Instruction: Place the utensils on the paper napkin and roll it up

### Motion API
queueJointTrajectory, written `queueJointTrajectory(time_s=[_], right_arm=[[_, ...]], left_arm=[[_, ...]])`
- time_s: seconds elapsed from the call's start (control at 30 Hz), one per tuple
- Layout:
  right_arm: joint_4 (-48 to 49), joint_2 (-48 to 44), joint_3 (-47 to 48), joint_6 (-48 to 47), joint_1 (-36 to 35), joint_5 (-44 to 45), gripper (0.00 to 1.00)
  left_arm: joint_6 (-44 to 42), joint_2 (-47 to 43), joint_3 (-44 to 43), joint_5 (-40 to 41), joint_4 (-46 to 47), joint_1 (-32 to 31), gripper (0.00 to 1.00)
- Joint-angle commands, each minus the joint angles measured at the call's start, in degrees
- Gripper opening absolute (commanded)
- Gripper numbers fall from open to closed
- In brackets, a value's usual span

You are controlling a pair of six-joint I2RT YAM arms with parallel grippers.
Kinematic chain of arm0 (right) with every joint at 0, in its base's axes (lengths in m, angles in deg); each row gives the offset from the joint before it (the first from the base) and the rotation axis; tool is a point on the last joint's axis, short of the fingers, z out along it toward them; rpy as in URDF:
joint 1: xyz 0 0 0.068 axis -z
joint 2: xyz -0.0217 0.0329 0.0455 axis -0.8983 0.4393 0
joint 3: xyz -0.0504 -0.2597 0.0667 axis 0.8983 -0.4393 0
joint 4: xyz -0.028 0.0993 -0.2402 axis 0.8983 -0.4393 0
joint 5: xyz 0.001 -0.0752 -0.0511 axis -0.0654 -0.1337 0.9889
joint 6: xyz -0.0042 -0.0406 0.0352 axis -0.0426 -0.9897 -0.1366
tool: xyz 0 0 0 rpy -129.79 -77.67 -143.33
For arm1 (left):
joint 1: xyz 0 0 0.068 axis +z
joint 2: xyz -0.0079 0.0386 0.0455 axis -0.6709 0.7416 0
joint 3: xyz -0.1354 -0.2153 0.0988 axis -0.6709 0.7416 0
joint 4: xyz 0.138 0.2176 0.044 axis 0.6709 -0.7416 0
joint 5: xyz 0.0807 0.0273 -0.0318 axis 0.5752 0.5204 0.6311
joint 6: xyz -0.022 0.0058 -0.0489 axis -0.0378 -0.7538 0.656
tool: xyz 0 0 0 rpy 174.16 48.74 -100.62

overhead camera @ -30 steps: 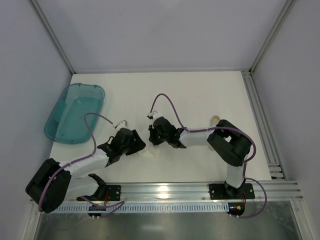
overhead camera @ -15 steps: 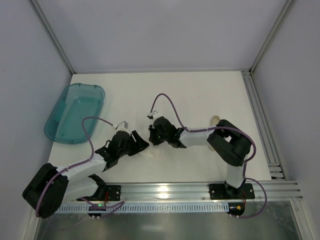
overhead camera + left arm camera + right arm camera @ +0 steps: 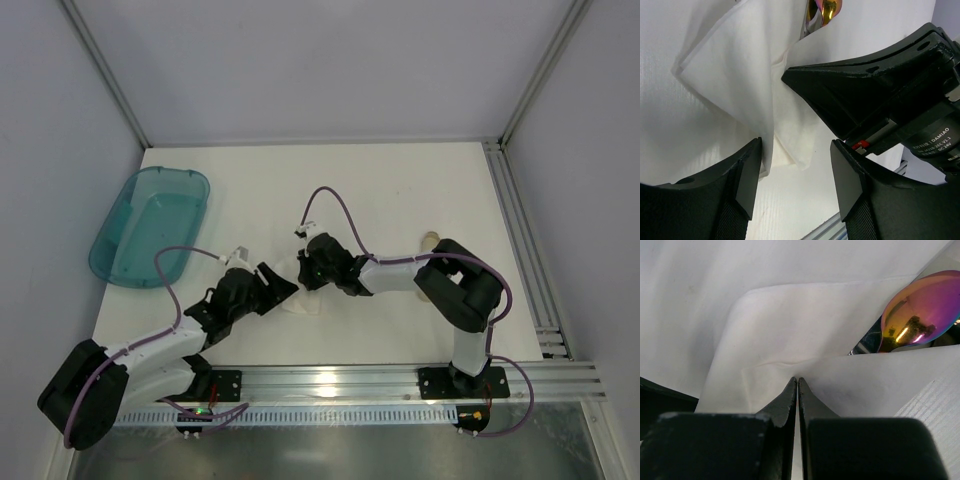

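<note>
Teal tub (image 3: 150,225) at desk's left edge. Napkin (image 3: 745,65) folded over iridescent utensil (image 3: 920,307). Left gripper (image 3: 795,150) parted astride napkin edge; right gripper (image 3: 797,382) closed, tips at fold.

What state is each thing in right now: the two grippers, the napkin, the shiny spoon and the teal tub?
Left gripper: open, a napkin fold between its fingers.
Right gripper: shut, tips against the napkin.
Napkin: folded loosely over the spoon, creased.
Spoon: mostly covered, bowl peeking out of the fold.
Tub: upright, empty.
</note>
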Motion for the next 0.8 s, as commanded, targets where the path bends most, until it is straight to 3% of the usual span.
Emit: queueJointTrajectory(time_s=[0.0, 0.23, 0.77], right_arm=[[-2.1, 0.8, -1.5, -0.2, 0.3, 0.9, 0.04], [-1.9, 0.8, -1.6, -0.1, 0.3, 1.0, 0.04], [-1.6, 1.0, -1.7, 0.1, 0.3, 1.0, 0.04]], left_arm=[[2.7, -0.6, 0.6, -1.4, 1.9, -0.1, 0.6], [5.6, -0.5, 0.9, 1.9, -2.6, -1.2, 0.6], [8.6, -2.2, 2.7, 5.9, -2.7, -4.2, 0.59]])
